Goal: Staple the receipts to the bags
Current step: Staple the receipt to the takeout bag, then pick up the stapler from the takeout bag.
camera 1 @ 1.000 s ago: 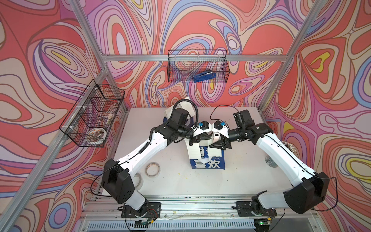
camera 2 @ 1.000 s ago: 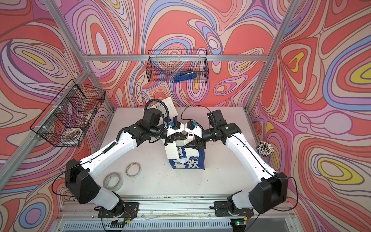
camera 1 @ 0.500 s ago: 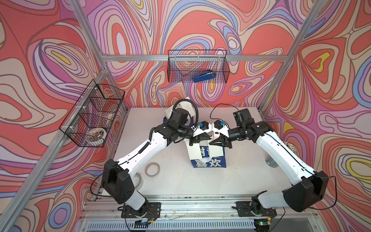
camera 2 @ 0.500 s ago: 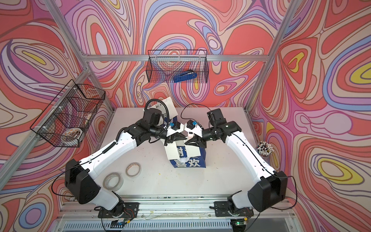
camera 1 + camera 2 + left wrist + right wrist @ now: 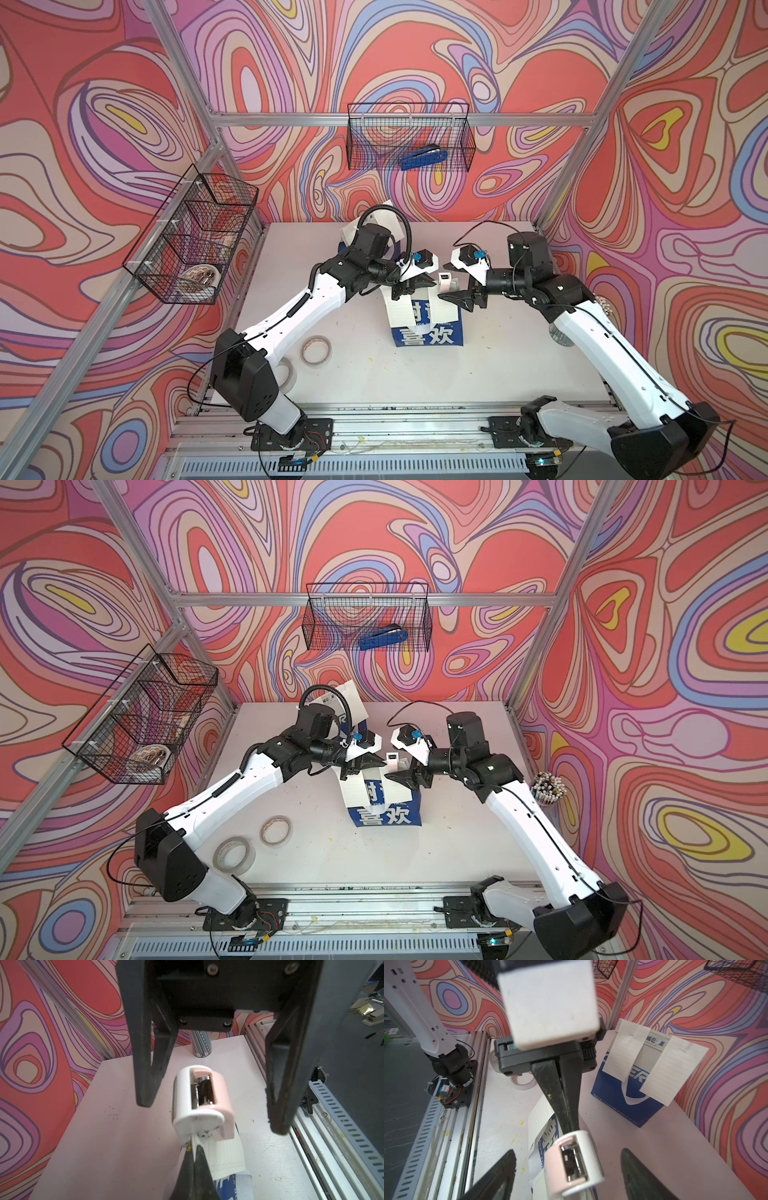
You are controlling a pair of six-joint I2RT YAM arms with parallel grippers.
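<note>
A: Where's the small pink-and-white plastic stapler (image 5: pixel 573 1163)?

B: On the edge of the blue-and-white paper bag with Chinese characters (image 5: pixel 428 334), over a white lined receipt (image 5: pixel 226 1153). It's straddled, untouched, by the spread right gripper (image 5: pixel 568 1153), long axis toward its palm. That edge's pinched by the left gripper (image 5: pixel 569 1124).

A: Baskets?

B: Blue stapler (image 5: pixel 424 158) is kept in the black wire back-wall basket (image 5: pixel 374 141).

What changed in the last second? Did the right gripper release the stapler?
No: the right gripper was already open and has opened wider, jaws apart on either side of it. Unchanged: the left gripper stays shut on the top edge of the bag with the receipt, the stapler still sits there, and the left arm hasn't visibly shifted.
</note>
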